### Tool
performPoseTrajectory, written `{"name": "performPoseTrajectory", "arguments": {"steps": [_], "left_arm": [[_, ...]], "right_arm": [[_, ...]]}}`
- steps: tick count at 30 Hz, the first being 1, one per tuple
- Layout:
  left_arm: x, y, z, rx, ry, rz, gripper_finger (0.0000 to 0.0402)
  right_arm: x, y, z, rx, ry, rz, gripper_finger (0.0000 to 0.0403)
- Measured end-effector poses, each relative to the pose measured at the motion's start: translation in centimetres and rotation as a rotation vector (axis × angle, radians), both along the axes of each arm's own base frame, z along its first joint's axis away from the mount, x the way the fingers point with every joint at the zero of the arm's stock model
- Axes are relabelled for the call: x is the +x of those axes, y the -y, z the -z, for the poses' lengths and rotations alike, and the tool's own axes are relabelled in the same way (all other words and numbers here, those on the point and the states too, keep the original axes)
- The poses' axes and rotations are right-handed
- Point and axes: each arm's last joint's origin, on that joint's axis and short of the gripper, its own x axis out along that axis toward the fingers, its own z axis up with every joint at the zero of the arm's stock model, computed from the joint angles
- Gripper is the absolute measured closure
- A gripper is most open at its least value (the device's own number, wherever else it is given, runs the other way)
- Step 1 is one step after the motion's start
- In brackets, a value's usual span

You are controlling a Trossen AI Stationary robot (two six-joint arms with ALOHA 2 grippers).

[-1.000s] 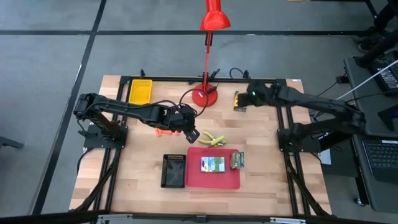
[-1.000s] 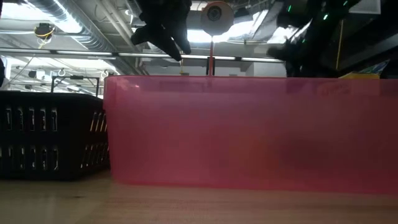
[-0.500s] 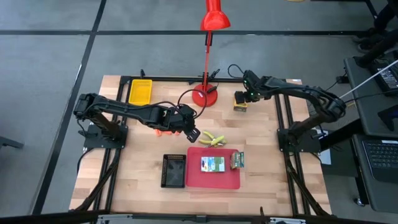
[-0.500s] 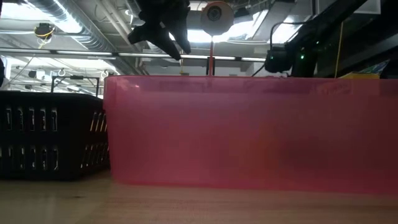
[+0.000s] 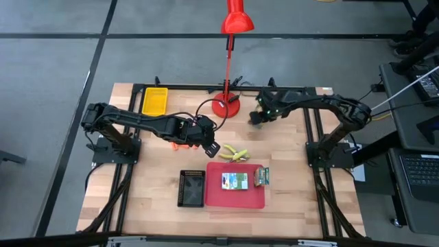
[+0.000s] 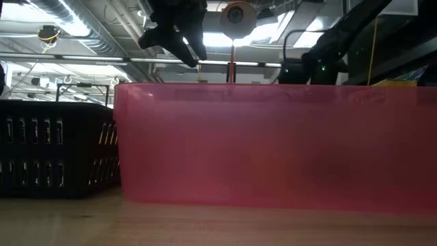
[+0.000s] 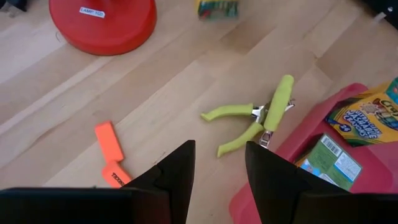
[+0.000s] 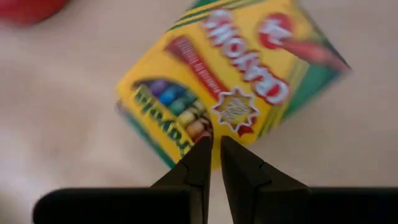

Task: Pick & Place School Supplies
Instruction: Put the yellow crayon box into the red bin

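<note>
Right gripper (image 8: 214,152) sits near the back of the table, just right of the red lamp base (image 5: 225,106), fingers nearly pressed together above the edge of a crayon box (image 8: 230,78). Left gripper (image 7: 219,168) is at mid-table with fingers spread and nothing between them, above bare wood between the orange sticks (image 7: 110,149) and the yellow-green scissors-like tool (image 7: 258,115). One more crayon box and a green-and-white box lie in the red tray (image 5: 233,197) at the front. Black tray (image 5: 191,188) touches the red tray's left side; yellow tray (image 5: 154,100) is at back left.
</note>
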Motion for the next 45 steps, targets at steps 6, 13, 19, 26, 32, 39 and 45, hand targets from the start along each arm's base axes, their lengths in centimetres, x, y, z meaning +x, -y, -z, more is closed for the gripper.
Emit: {"name": "performPoseTrajectory", "arguments": {"steps": [6,13,19,26,32,39,45], "left_arm": [[0.0,0.0,0.0,0.0,0.0,0.0,0.0263],[0.0,0.0,0.0,0.0,0.001,-0.001,0.0263],[0.0,0.3,0.0,-0.011,0.001,0.013,0.0263],[0.0,0.8,0.0,-0.018,0.006,0.025,0.0263],[-0.1,1.0,-0.1,-0.023,0.014,0.022,0.0263],[-0.5,1.2,-0.9,-0.001,0.046,0.012,0.0263],[-1.2,1.1,-1.7,0.009,0.07,-0.003,0.0263]], "right_arm": [[3.9,-5.7,-0.7,0.091,0.188,-0.069,0.0362],[6.4,-10.1,-3.1,-0.019,0.433,-0.034,0.0362],[2.9,-7.5,-3.7,-0.154,0.19,0.108,0.0362],[-0.4,-2.8,-4.0,-0.249,0.023,0.194,0.0362],[-1.6,0.1,-3.1,-0.224,-0.033,0.215,0.0362],[-1.3,0.8,-1.1,-0.15,-0.082,0.163,0.0362],[0.0,0.0,0.6,-0.061,-0.074,0.089,0.0362]]}}
